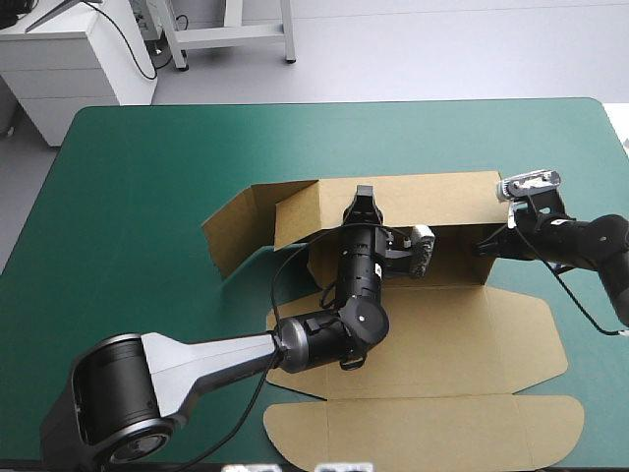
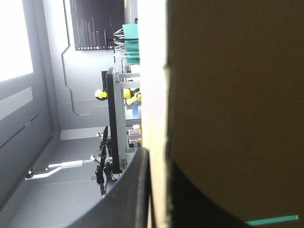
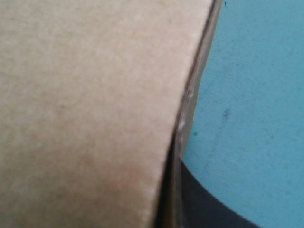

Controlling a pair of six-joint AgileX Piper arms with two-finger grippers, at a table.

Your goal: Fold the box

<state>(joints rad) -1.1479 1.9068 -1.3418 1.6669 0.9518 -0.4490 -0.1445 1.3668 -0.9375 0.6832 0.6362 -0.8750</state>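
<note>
High view: the box [image 1: 442, 334], raised far wall running left-right, is pinched by left claw [image 1: 362, 200] and right claw [image 1: 483, 246].

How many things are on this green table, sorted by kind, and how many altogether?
1 brown box
2 black pincers: left pincer, right pincer, both gripping the box's raised wall
1 teal-green table cover
Total: 4

Bare teal-green table [image 1: 147, 197] open along the far edge and left side, raised wall [image 1: 432, 202] of brown box [image 1: 442, 334] barring the middle, left gripper [image 1: 362, 200] clamped on its top, right gripper [image 1: 484, 246] pinching its right end, left arm [image 1: 226, 354] slanting across the near flat panels.
</note>
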